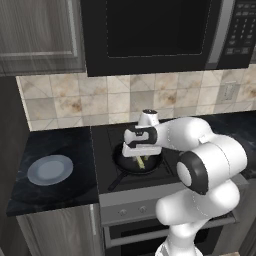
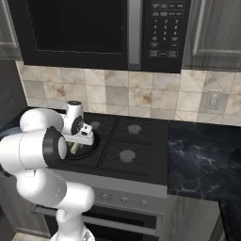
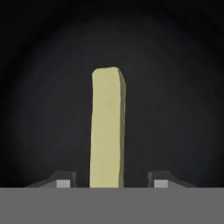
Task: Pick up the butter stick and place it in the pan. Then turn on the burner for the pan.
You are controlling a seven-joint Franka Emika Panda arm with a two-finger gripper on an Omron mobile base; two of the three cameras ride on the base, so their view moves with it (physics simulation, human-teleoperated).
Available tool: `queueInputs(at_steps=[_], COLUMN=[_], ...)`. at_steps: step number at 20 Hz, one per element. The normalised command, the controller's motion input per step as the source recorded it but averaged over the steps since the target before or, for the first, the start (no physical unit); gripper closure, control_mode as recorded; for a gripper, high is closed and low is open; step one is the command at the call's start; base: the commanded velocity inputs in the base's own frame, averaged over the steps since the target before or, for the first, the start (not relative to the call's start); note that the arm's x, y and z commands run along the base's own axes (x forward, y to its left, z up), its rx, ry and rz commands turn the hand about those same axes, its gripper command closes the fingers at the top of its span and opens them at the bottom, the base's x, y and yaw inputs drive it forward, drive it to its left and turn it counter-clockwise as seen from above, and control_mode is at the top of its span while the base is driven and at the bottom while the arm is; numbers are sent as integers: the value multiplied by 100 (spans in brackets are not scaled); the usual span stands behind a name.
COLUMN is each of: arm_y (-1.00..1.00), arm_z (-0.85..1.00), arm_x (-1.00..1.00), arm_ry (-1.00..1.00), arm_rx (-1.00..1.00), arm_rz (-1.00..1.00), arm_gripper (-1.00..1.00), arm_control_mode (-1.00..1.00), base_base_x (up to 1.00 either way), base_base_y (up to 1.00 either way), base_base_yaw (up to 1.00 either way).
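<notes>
**Butter over the pan, jaws apart: watch the release and the knob reach**

Gripper (image 1: 139, 158) sits low over the pan (image 1: 131, 167) on the front-left burner of the stove (image 2: 141, 141). In the hand view both finger tips (image 3: 64, 183) stand clear of the butter stick (image 3: 107, 129), a visible gap on each side, so the jaws are apart and not clamping it. The stick runs straight between them against the pan's dark floor. Left base view shows the pale bar (image 1: 140, 162) inside the rim, just below the hand. Can't tell if it's fully resting on the pan floor or leaning on a finger.

Judgement: placement looks basically done; the burner is still to switch on.

Risks from here:
- If the stick is leaning on a finger pad, a lift with any sideways drift could drag it or tip it toward the rim. A straight-up retreat avoids that.
- Hand is close to the pan rim. A swing out before clearing height could clip the rim or the handle (image 1: 116, 181) and shove the pan off its burner.
- Knobs (image 1: 132, 210) sit on the front panel below the cooktop, low and near the arm's own body. Tight reach, easy to grab the wrong knob. It has to be the one for the front-left burner.
- Plate (image 1: 50, 169) on the left counter is well apart, no concern.
</notes>
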Motion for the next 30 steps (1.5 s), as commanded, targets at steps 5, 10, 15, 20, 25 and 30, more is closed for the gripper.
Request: queueInputs(at_steps=[5,10,15,20,25,30], arm_y=[0,1,12,10,0,0], arm_z=[0,11,13,10,36,40], arm_x=[0,-21,-34,-45,-34,-24], arm_ry=[0,-7,-15,-20,-22,-22], arm_rx=[0,0,0,0,0,0], arm_rz=[0,0,0,0,0,0], arm_gripper=[-100,-100,-100,-100,-100,-100], arm_control_mode=[-100,-100,-100,-100,-100,-100], base_base_x=[0,0,0,0,0,0], base_base_y=[0,0,0,0,0,0], base_base_yaw=[0,0,0,0,0,0])
